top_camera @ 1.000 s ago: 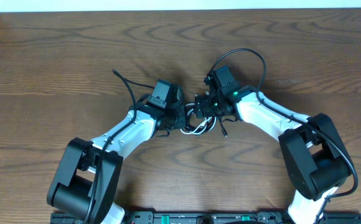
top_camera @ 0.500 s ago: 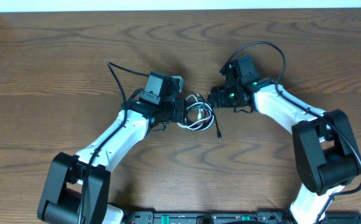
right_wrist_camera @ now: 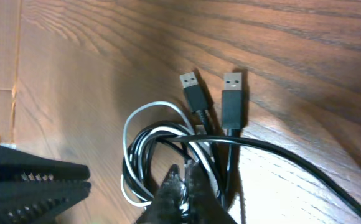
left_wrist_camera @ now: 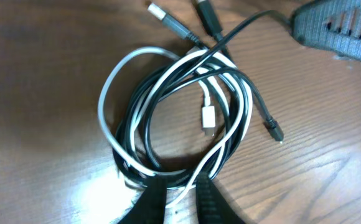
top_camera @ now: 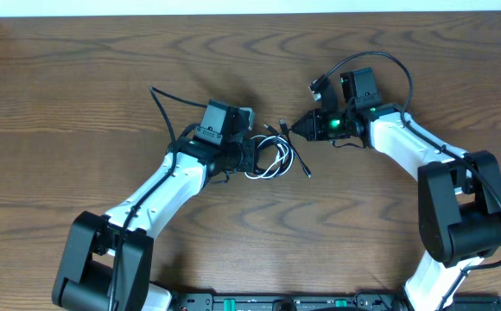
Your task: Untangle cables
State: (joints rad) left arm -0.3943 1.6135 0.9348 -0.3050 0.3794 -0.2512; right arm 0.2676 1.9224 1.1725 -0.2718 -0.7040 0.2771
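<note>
The cables (top_camera: 272,158) lie in a tangled coil of white and black strands on the wooden table between my two arms. In the left wrist view the cables (left_wrist_camera: 168,112) fill the middle, with a white plug (left_wrist_camera: 208,117) inside the loop. My left gripper (top_camera: 249,156) (left_wrist_camera: 179,202) stands at the coil's near edge, its jaws slightly apart with a white strand running loosely between them. My right gripper (top_camera: 301,130) (right_wrist_camera: 185,177) is shut at the coil's other side, and a strand seems pinched at its tips. Two black USB plugs (right_wrist_camera: 213,93) point away beyond the cables (right_wrist_camera: 144,155).
Thick black robot wires (top_camera: 160,99) arch over the right arm (top_camera: 373,62) and trail off behind the left arm. The table's far edge (top_camera: 250,12) runs along the top. The other arm's grey gripper shows in each wrist view (left_wrist_camera: 342,25) (right_wrist_camera: 31,180).
My right arm drew back to the right and its jaws closed. The left arm moved up a little, and its jaws have parted a little. The coil has stayed about the same size.
</note>
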